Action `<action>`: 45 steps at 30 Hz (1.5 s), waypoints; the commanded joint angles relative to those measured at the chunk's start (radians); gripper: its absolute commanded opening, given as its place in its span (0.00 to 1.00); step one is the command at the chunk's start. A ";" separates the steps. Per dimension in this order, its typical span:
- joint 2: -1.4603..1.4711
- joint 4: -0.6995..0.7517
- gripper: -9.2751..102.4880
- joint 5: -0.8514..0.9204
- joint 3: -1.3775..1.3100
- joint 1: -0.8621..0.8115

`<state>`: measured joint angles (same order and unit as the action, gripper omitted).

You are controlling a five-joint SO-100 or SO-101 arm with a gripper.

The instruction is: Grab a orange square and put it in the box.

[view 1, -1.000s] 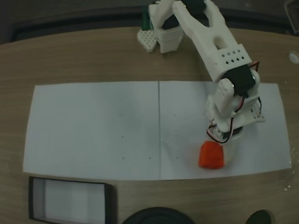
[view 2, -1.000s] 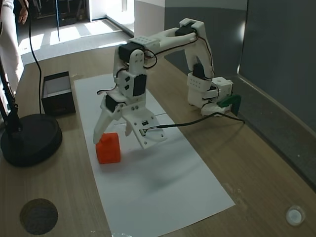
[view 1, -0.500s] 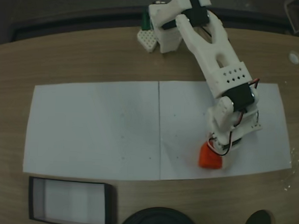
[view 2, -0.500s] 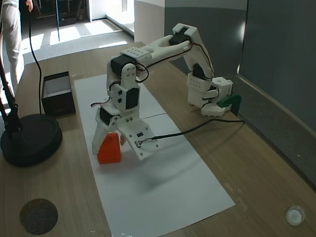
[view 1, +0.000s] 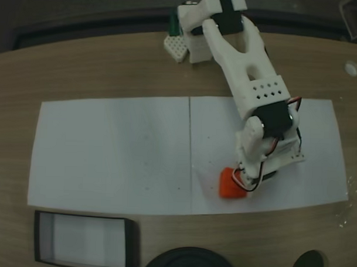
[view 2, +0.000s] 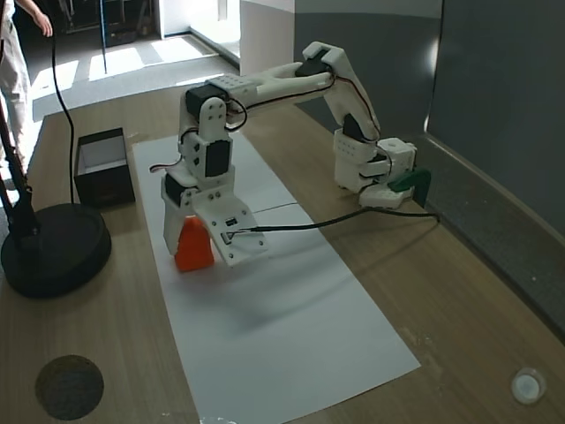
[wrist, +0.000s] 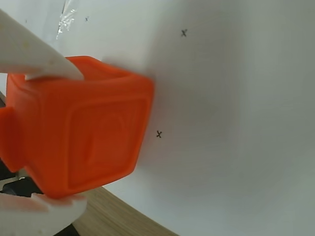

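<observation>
Box (view 1: pixel 84 242) walls showed black at the lower left of the fixed view from above, framing a pale floor, with the round black stand base (view 1: pixel 188 261) just to its right along the table's near edge. Further right, on the white paper sheet (view 1: pixel 113 154), the orange square (view 1: pixel 230 185) sat near the sheet's lower edge, and the gripper (view 1: pixel 242 181) stood directly over it with the white arm (view 1: pixel 246 65) reaching down from its base at the top. In the wrist view the block (wrist: pixel 78 132) sat at the left, one white finger (wrist: pixel 37 54) lying against its top face and another white part (wrist: pixel 39 216) pressing from below, so the jaws appeared closed onto the block rather than standing apart from it. In the side-on fixed view the block (view 2: pixel 192 247) looked tilted, still touching the paper, pinched between the fingers of the gripper (view 2: pixel 199 247). The relation that mattered was that the box (view 2: pixel 103 168) lay well apart from the held block, beside the left edge of the sheet near its far end in that view. The carry would probably need a lift first, then a long sweep toward the tray.
</observation>
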<state>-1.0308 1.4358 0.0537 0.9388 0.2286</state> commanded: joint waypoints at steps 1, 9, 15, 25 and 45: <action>-0.083 0.064 0.12 0.028 -0.193 -0.048; -0.258 0.178 0.13 0.196 -0.595 -0.327; -0.241 0.078 0.13 0.213 -0.713 -0.557; -0.069 -0.078 0.13 0.158 -0.724 -0.638; 0.255 -0.256 0.13 0.067 -0.726 -0.586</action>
<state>-0.7440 1.2072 0.1227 0.2807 -0.3482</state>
